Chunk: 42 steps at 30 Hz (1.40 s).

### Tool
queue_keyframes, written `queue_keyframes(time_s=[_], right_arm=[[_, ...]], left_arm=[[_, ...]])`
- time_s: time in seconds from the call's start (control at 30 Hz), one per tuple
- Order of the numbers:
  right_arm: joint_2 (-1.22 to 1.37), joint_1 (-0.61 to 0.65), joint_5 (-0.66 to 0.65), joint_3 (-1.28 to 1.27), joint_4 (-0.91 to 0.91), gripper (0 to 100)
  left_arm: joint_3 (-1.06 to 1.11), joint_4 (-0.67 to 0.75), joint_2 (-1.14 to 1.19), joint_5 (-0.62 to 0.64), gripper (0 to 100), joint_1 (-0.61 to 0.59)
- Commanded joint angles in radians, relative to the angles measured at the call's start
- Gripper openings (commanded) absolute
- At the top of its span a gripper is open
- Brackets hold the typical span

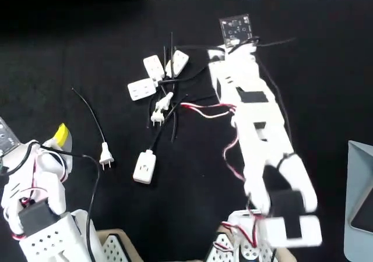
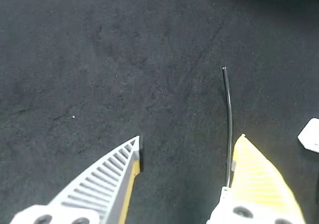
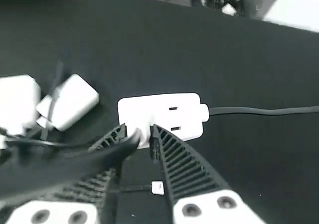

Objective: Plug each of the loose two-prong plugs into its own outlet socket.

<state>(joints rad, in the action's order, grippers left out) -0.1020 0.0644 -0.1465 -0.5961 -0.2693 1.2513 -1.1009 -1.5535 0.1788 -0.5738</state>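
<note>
**Black cloth-covered desk [image 1: 52, 46] with two white printed arms.**

- **Loose two-prong plug [image 1: 106, 155]:** small and white, lying flat near the left gripper [image 2: 189, 139], on its right. The prongs point toward the near edge and the long axis runs near-to-far. Its thin black cord [image 1: 87, 113] curves away to a free end.
- **Second plug [image 1: 158, 116]:** lies in the tangle of cords at mid-desk, prongs likewise toward the near edge.
- **Lone socket [image 1: 145, 166]:** a white rectangular block with its long axis near-to-far and a cord leaving its far end.
- **Left arm:** folded close over its base at the near left corner. Its gripper is spread wide, with one ribbed grey finger [image 2: 107, 179] and one yellow finger [image 2: 256, 176]. It holds nothing and sits above bare cloth.
- **Right arm:** stretched far across the desk, with red and white wires along it. The right gripper [image 3: 143, 134] is closed. Its dark ribbed fingertips [image 3: 164, 144] meet at the near edge of an outlet socket [image 3: 169, 115].
- **Outlet socket:** a rounded white block with two slots facing up, its long axis crosswise to the gripper. A black cord leaves one short end. A neighbouring white socket [image 3: 70, 102] lies just beside the other end.
</note>
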Motion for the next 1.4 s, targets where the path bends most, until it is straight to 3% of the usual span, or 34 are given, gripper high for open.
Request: queue_keyframes(time_s=[0.0, 0.13, 0.3, 0.53, 0.77, 0.97, 1.37], right_arm=[[0.131, -0.043, -0.008, 0.130, 0.038, 1.3], [0.263, -0.064, -0.006, 0.234, 0.038, 2.5], [0.360, -0.084, -0.006, 0.328, -0.048, 13.9], [0.246, -0.078, -0.015, 0.372, -0.290, 15.2], [0.171, -0.083, -0.278, 0.374, -0.574, 16.2], [0.257, -0.100, -0.431, 0.410, -0.666, 33.8], [0.656, -0.112, -0.463, 0.825, -0.832, 34.7]], left_arm=[[-0.012, 0.026, -0.008, -0.002, 30, 0.001], [-0.012, 0.026, -0.008, -0.002, 30, 0.001], [-0.012, 0.026, -0.008, -0.002, 30, 0.001], [-0.010, 0.025, -0.008, -0.002, 30, 0.001], [-0.010, 0.021, -0.008, -0.002, 30, 0.001], [-0.010, 0.020, -0.008, -0.003, 30, 0.001], [0.005, 0.026, -0.008, -0.005, 30, 0.001]])
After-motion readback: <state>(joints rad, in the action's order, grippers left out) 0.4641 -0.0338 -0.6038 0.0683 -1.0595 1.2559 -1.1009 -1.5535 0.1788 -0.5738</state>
